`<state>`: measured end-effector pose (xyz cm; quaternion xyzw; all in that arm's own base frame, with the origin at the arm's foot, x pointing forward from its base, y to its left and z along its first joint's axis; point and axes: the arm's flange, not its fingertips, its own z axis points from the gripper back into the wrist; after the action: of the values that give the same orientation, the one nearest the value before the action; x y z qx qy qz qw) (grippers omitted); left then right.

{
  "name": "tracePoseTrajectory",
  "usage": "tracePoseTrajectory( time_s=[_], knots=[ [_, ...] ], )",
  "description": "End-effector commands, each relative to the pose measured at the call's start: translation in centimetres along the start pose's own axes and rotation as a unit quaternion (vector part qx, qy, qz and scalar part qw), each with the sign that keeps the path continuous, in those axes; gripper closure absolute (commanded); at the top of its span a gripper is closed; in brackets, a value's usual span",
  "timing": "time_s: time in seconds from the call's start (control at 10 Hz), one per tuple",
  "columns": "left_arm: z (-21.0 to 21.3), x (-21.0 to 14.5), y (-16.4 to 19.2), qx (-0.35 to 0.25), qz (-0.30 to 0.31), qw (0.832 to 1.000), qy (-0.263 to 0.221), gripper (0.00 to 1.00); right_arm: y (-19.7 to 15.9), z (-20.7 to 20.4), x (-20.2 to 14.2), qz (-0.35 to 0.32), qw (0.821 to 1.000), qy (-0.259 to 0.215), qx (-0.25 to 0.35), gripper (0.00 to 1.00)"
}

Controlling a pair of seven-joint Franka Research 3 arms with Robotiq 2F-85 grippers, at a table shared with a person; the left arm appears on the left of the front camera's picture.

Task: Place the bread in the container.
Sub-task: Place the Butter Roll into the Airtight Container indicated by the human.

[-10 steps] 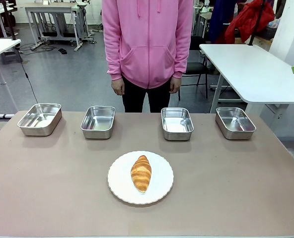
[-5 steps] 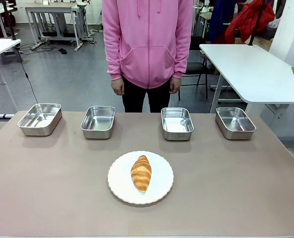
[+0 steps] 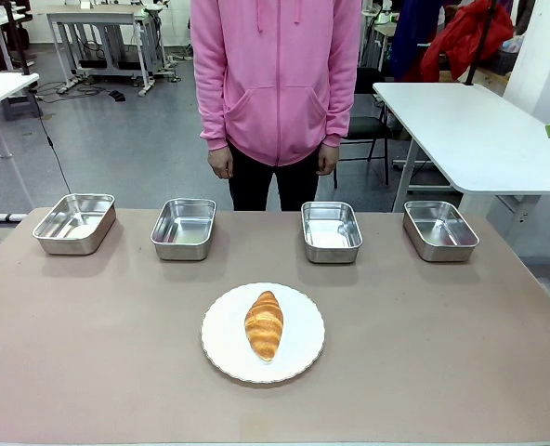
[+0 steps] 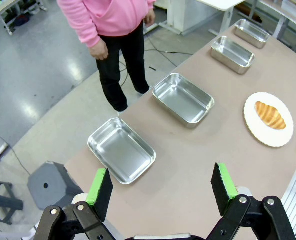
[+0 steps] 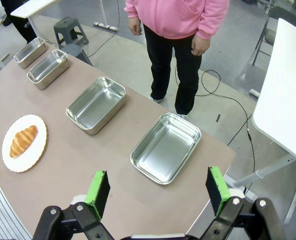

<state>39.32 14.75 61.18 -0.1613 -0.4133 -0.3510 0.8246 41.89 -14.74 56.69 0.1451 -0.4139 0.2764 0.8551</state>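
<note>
The bread (image 3: 264, 324), a golden-brown croissant, lies on a round white plate (image 3: 221, 356) at the table's middle front. Several look-alike steel trays stand empty in a row behind it; I cannot tell which is the container: the far-left tray (image 3: 74, 223), the second tray (image 3: 183, 228), the third tray (image 3: 331, 230), or the far-right tray (image 3: 439, 229). My left gripper (image 4: 161, 187) hangs open high above the table's left end, with the bread (image 4: 270, 114) far off. Over the right end my right gripper (image 5: 158, 187) is open too, nothing between its fingers, well away from the bread (image 5: 23, 141).
A person in a pink hoodie (image 3: 277, 84) stands at the far side behind the trays, hands hanging down. A white table (image 3: 470, 130) is off to the right. A grey stool (image 4: 48, 185) sits on the floor by the left corner.
</note>
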Motion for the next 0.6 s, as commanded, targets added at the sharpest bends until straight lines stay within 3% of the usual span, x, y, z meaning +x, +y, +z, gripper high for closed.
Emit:
tracePoseTrajectory(
  time_s=[0.0,0.5],
  knots=[
    [0.06,0.11,-0.15,-0.002,-0.004,1.000,-0.004,0.00,-0.27,-0.14,0.05,0.006,1.000,-0.014,0.005,0.00],
    [0.06,0.11,-0.15,-0.002,-0.004,1.000,-0.004,0.00,-0.27,-0.14,0.05,0.006,1.000,-0.014,0.005,0.00]
  ],
)
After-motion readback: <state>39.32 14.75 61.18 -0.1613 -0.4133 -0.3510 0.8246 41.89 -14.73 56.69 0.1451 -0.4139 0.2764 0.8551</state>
